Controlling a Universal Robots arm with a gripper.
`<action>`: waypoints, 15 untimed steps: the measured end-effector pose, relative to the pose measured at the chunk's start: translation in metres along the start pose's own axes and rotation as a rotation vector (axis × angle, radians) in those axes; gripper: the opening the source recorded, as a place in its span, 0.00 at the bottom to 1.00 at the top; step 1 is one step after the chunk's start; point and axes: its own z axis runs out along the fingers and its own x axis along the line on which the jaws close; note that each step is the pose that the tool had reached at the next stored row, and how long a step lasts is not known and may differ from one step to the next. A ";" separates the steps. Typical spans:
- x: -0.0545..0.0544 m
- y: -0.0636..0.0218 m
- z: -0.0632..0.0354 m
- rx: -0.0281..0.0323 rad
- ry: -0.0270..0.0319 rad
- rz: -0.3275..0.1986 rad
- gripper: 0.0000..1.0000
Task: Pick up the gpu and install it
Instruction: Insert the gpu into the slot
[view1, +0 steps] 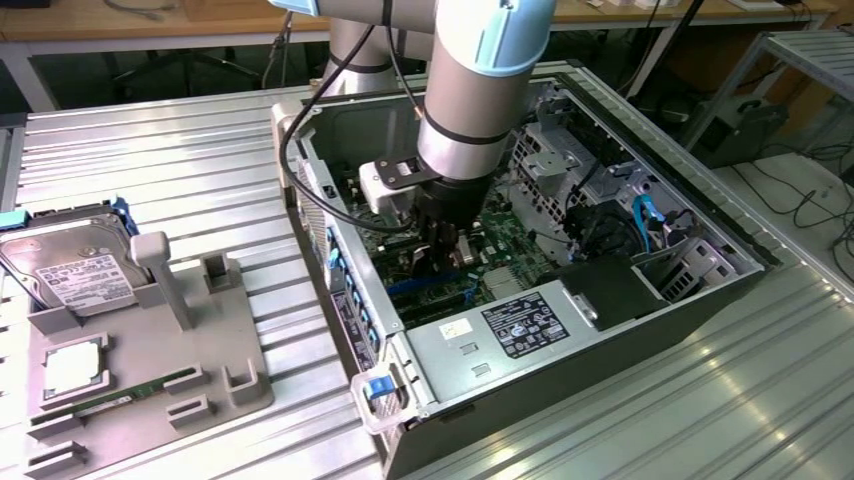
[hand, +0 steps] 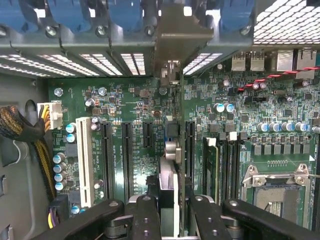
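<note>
In the wrist view the gpu (hand: 170, 165) is seen edge-on as a thin card running away from my gripper (hand: 172, 195). Its pale metal bracket (hand: 176, 37) lies against the rear slot openings of the case. The black fingers (hand: 147, 207) are shut on the card from both sides. The card stands over the green motherboard (hand: 135, 107), in line with the black expansion slots (hand: 126, 155), and hides the slot under it. In the exterior view the gripper (view1: 443, 245) is lowered into the open computer case (view1: 694, 290), just above the board.
A grey parts tray (view1: 200, 340) at the exterior view's left carries a silver hard drive (view1: 67, 270), a processor (view1: 74, 365) and a green memory stick (view1: 127, 395). Inside the case are the power supply (view1: 521, 325), a braided cable bundle (hand: 20, 130), a white slot (hand: 84, 160) and the processor socket (hand: 280, 190).
</note>
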 end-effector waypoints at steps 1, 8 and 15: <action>0.000 0.0000 0.0000 0.0000 0.0000 0.000 0.28; 0.000 -0.0004 0.0000 -0.0012 -0.0003 0.000 0.28; 0.000 -0.0036 0.0001 -0.0032 -0.0001 0.000 0.28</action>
